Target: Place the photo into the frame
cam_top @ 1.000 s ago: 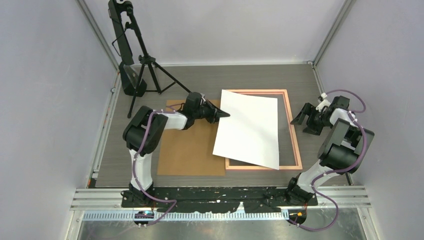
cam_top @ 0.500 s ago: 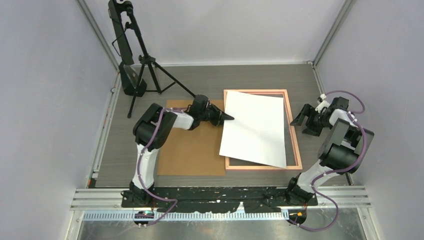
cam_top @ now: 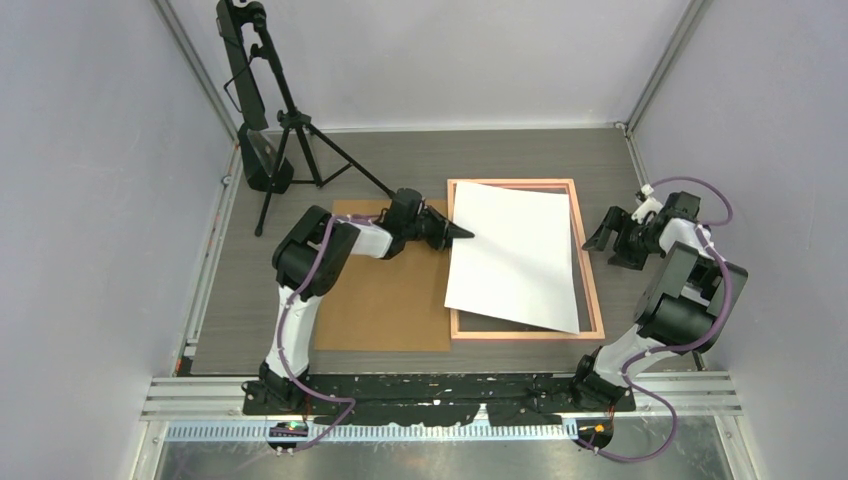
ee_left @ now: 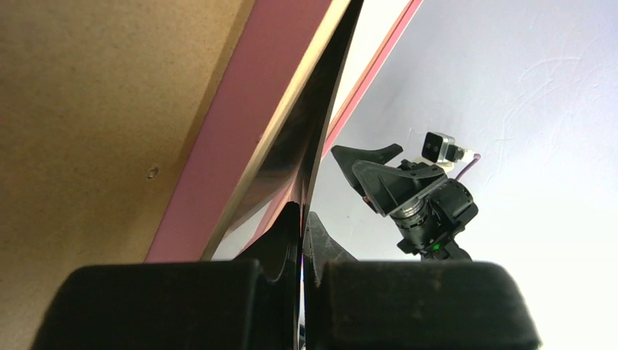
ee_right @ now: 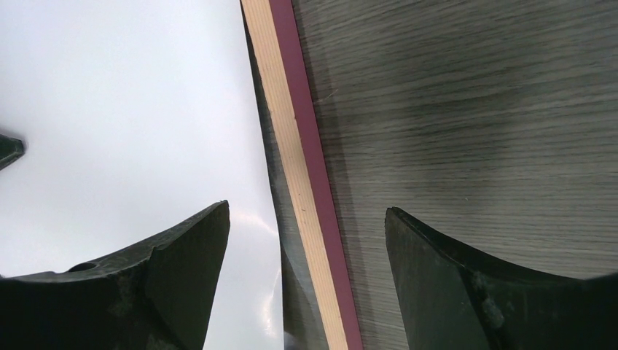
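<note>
You're most of the way there: your left claw (cam_top: 462, 233) is pinching the photo (cam_top: 515, 255), white side up and skewed over the frame (cam_top: 588, 262), right claw (cam_top: 602, 252) gaping just beside that frame, so squaring and dropping it remain.

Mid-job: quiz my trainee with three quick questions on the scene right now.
1. True or false: the white-side-up rectangular photo lies square inside the salmon-pink thin-railed frame.
2. The plain brown backing board lies on which side of the frame? A left, B right, C beyond.
3. Which gripper pinches the photo?
Key: 1 false, it lies askew over the rails. 2 A. 3 The left gripper; the right gripper hangs open.
</note>
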Robot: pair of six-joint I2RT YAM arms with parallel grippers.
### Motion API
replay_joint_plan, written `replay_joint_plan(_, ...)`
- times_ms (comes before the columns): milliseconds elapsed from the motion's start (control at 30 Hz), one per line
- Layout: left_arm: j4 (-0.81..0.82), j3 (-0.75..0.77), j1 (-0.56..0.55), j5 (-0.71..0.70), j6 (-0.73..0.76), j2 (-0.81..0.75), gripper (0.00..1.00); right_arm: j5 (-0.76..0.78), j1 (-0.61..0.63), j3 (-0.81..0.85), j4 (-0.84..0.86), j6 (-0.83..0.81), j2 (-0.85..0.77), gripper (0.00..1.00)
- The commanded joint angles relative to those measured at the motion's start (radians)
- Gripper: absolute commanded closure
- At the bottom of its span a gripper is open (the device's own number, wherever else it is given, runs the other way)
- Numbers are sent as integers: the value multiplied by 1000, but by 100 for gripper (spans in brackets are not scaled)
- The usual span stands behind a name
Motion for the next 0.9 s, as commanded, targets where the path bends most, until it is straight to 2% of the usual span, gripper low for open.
replay_joint_plan(0, 43, 15, -1, -5, -1, -6, 100, 7, 4, 26, -4, -18, -40, 16)
replay_joint_plan(367, 105, -105, 12, -26, -30, -73, 100, -6, 18, 13, 5, -20, -42, 16)
replay_joint_plan(667, 151, -141, 39, -18, -64, -112, 100, -117, 60, -7, -45, -181, -114, 16)
replay_joint_plan(733, 151, -147, 36, -19, -61, -114, 99, -111, 88, -16, -56, -216, -134, 16)
replay_joint_plan(800, 149, -152, 32, -17, -62, -116, 92, -80, 122, -30, -53, -237, -154, 16)
replay_joint_plan(867, 150, -153, 31, -16, -60, -117, 95, -25, 149, -43, -42, -241, -170, 16)
